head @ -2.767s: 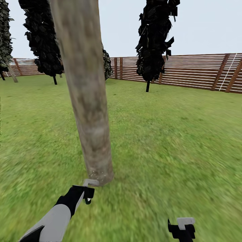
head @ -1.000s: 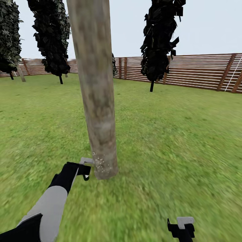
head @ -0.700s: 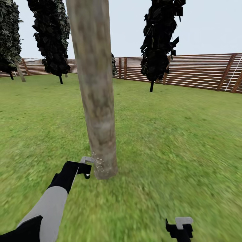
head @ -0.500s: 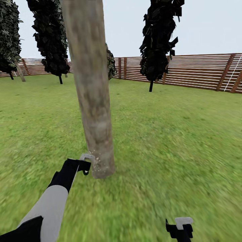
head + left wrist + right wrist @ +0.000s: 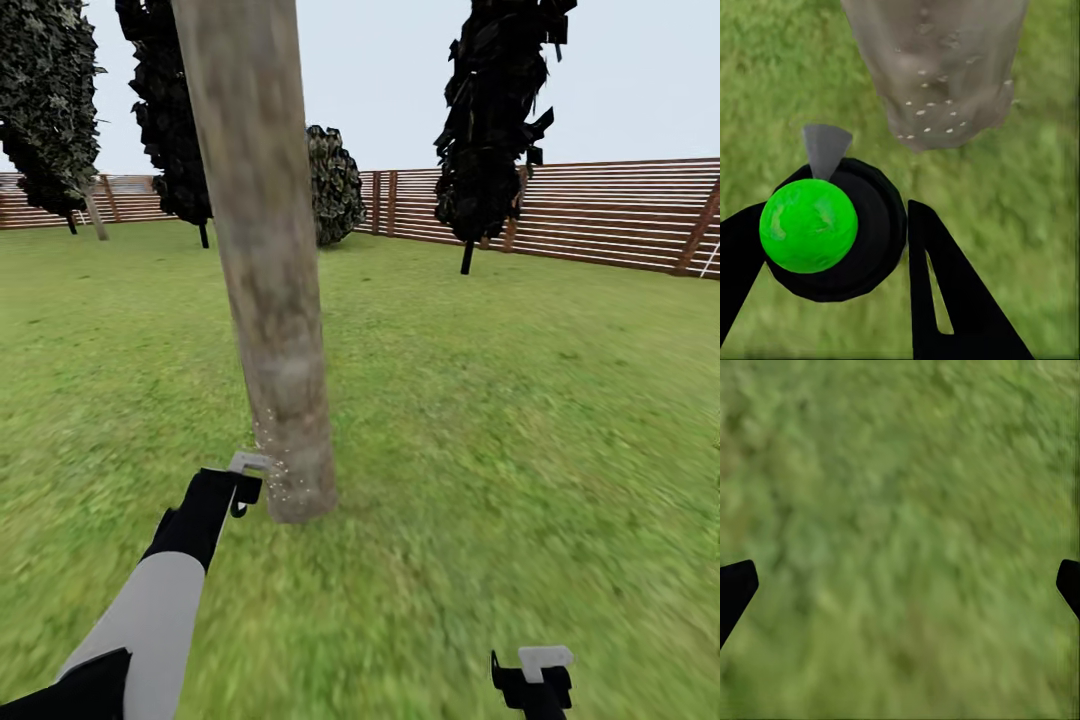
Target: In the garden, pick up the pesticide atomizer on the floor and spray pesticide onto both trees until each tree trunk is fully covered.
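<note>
Your left gripper [image 5: 832,247] is clamped on the pesticide atomizer [image 5: 814,225], a black body with a green cap and a grey nozzle, and you hold it low, just beside the base of the near tree trunk [image 5: 265,260], nozzle aimed at the bark. The pesticide [image 5: 934,112] shows as a scatter of white specks on the lowest stretch of that trunk, and in the head view a few specks hang in the air between nozzle and bark.

By the look of it, you are early in the spraying. Only the foot of the trunk carries specks; the mottled bark above it looks bare as far up as it can be seen, and you cannot see the far side from here. A second thick trunk [image 5: 95,215] stands well apart by the fence [image 5: 600,215], across the lawn [image 5: 520,400], and appears untouched, though it is too small to be sure.

Your right gripper [image 5: 532,680] hangs over the grass, fingers spread wide, holding nothing.
</note>
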